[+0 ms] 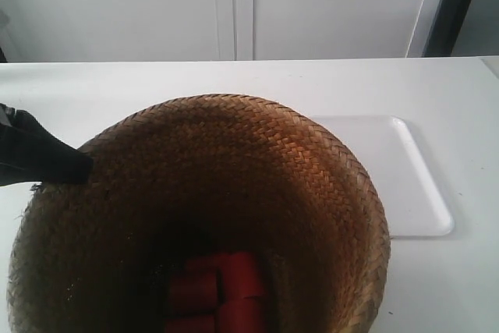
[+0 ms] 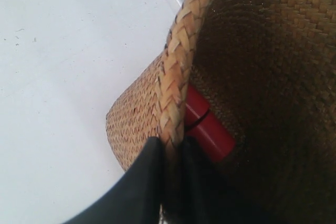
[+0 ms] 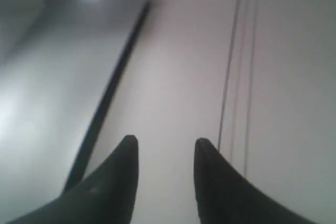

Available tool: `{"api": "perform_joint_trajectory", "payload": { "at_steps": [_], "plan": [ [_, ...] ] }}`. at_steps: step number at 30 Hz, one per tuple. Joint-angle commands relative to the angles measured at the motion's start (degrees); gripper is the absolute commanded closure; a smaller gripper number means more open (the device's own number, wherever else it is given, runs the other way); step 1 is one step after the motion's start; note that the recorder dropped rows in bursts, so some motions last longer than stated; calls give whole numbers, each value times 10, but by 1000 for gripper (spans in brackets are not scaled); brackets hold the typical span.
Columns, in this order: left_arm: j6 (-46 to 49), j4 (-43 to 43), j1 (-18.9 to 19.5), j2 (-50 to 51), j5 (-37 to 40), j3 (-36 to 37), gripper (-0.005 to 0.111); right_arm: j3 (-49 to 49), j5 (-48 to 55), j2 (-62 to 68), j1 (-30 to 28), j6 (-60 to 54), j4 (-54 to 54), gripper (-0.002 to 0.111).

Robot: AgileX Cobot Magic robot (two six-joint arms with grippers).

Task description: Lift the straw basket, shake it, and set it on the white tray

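– Straw basket fills the lower frame of the exterior view, mouth toward the camera, red cylinders bunched at its bottom. Where's your grip?
– Left gripper is clamped on the braided rim, one finger outside the weave, one inside. The rim's the only part thin enough to pinch; the body's too wide to span.
– That's the black thing at the left edge of the exterior frame?
– I read it as the same arm, biting the rim from that side.
– Basket off the worktop?
– Looks raised to me, since it sits so close to the lens. It's also tipped, because it hangs from one side. I can't see the base touching or not, so that's a call.
– Right gripper?
– Spread apart, nothing between the fingers, aimed at a blurred pale surface. Parked out of the way, I'd say.
– Tray?
– White tray lies flat at centre right of the exterior frame. It's bare, and its left part is hidden behind the basket rim. Basket's beside it, not on it.
– Stage?
– Lift or shake, I'd guess. Set-down not yet done. The risk is the one-sided pinch: cylinders rolling, basket swinging.
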Motion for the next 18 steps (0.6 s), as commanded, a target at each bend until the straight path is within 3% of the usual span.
{"api": "perform_joint_trajectory", "payload": {
  "at_steps": [1,2,4,6,7,11,18],
  "plan": [
    [12,-12,-5,0,-2,6,107,-83,392,82,4,392,-218,77],
    [12,-12,-5,0,0,6,107,-103,351,123,11,625,-449,77],
    [12,-12,-5,0,9,6,107,-176,191,219,15,902,-714,77],
    [12,-7,-5,0,12,6,107,-224,68,304,15,902,-733,69],
    [12,-10,-5,0,14,6,107,-235,27,340,15,902,-733,59],
    [12,-10,-5,0,14,6,107,-241,-13,412,15,902,-733,37],
    [12,-10,-5,0,16,6,107,-242,-43,465,15,902,-733,34]
  ]
}}
